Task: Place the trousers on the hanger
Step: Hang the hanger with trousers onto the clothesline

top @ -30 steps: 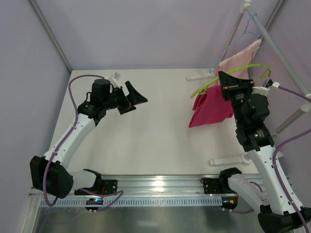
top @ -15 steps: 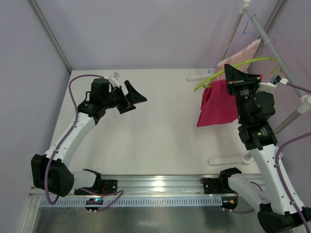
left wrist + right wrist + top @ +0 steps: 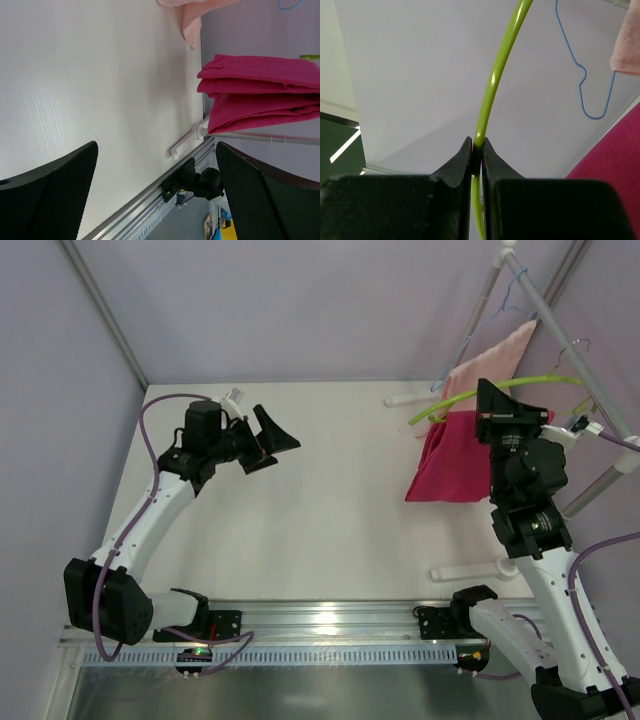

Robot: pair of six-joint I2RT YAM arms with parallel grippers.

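Bright, even, soft-shadowed light

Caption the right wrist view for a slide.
Right claw shut on the lime-green hanger, magenta trousers at lower right.

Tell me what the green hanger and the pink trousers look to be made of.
Hanger: thin glossy lime-green rod, likely plastic or coated wire; a pale highlight runs along it. Trousers: matte magenta cloth, weave too fine to tell; it hangs in soft folded layers with no sheen.

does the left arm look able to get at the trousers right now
Doubtful. Nothing stands in the way and the left gripper is open, but the trousers hang far across, on the hanger pinched by the right gripper.
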